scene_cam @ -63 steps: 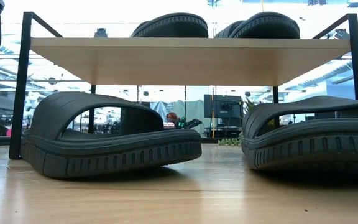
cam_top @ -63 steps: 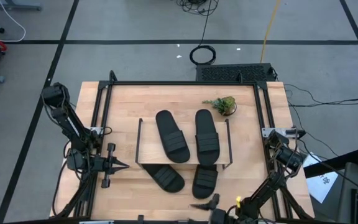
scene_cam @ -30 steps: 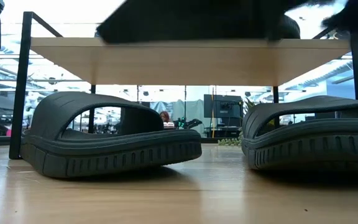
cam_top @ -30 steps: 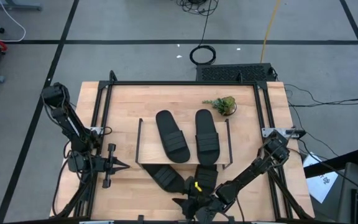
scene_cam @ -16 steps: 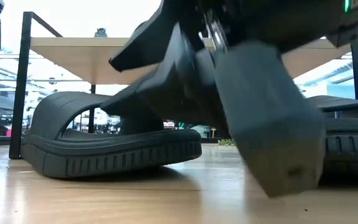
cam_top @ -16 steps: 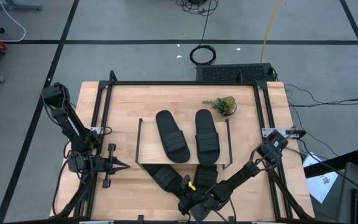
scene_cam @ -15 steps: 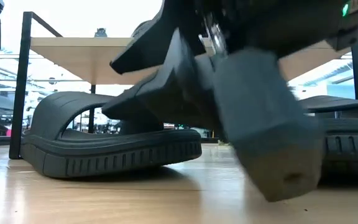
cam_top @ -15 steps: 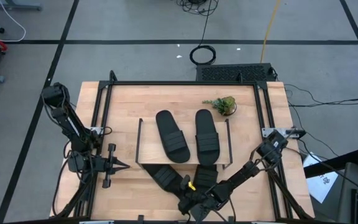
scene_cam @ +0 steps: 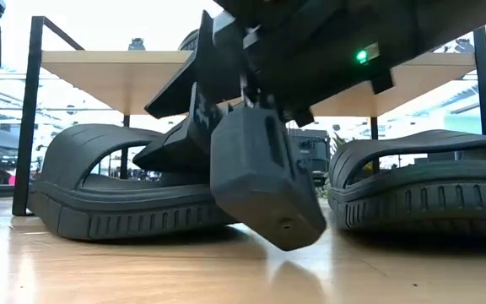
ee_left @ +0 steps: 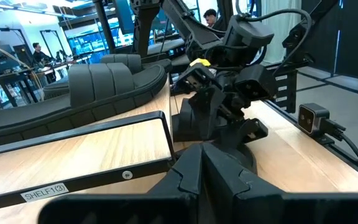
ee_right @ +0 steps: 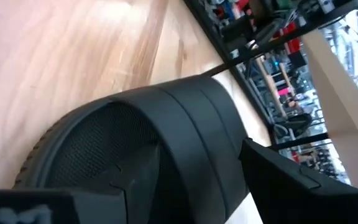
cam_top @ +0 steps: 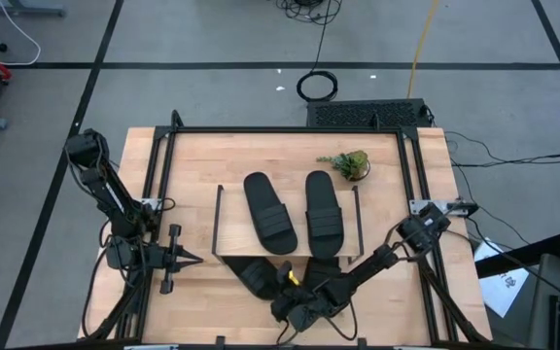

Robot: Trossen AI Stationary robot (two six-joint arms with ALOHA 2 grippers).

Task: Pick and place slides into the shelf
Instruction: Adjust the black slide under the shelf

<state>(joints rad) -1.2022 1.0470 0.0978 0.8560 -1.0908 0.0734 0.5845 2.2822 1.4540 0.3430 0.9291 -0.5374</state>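
Lettering "SHELF1(3)" (ee_left: 45, 192) marks the shelf (ee_left: 92, 149) frame; left claw (cam_top: 188, 259) together, right claw (cam_top: 278, 292) apart over a slide (ee_right: 135, 149).

- The high cam hung over the table (cam_top: 192, 156), looking straight down at the whole setup.
- The low cam sat at tabletop level, staring under the shelf (scene_cam: 142, 80) into the room.
- The left wrist cam looked across from the side.
- The right wrist cam was right up against a slide (ee_right: 166, 137).
- All four caught the slides.
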